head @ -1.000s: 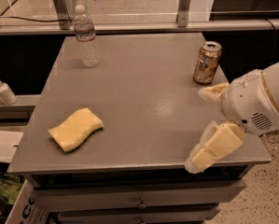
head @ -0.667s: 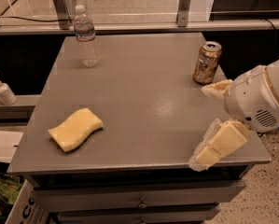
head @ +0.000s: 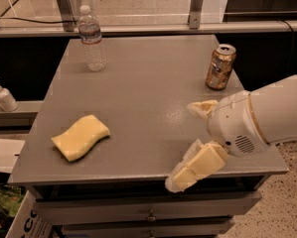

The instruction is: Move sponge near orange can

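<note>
The gripper hangs released and empty over the near right edge of the table. The sponge lies near left, well apart from the orange can standing far right.

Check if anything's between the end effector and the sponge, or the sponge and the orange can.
Nothing visible. Bare tabletop lies between the open end effector at front right and the sponge at front left, and between sponge and orange can; the water bottle stands back left.
</note>
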### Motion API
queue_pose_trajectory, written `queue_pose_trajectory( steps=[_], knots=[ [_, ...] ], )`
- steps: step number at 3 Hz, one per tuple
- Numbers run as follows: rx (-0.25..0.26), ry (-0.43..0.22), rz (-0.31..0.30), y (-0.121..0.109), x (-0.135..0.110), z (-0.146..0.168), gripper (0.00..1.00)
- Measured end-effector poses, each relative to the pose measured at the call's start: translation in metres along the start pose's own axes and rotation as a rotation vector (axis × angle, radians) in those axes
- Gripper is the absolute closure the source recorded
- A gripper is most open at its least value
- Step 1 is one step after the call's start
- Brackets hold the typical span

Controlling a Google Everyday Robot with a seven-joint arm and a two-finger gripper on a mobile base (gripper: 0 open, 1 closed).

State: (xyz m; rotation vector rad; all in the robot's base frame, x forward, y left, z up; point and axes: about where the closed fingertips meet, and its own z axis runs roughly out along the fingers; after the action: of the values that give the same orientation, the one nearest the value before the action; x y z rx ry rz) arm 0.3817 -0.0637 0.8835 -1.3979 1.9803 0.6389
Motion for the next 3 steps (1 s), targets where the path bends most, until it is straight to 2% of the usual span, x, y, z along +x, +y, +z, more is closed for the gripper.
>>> queue_pose_trajectory(
  steps=[1, 2, 3],
  knots=[
    [-0.031, -0.106, 0.024, 0.012, -0.020, 0.044, 0.00],
    [-0.021, -0.202, 0.051, 0.009, -0.046, 0.080, 0.00],
    [-0.022, -0.200, 0.050, 0.009, -0.046, 0.079, 0.00]
  ],
)
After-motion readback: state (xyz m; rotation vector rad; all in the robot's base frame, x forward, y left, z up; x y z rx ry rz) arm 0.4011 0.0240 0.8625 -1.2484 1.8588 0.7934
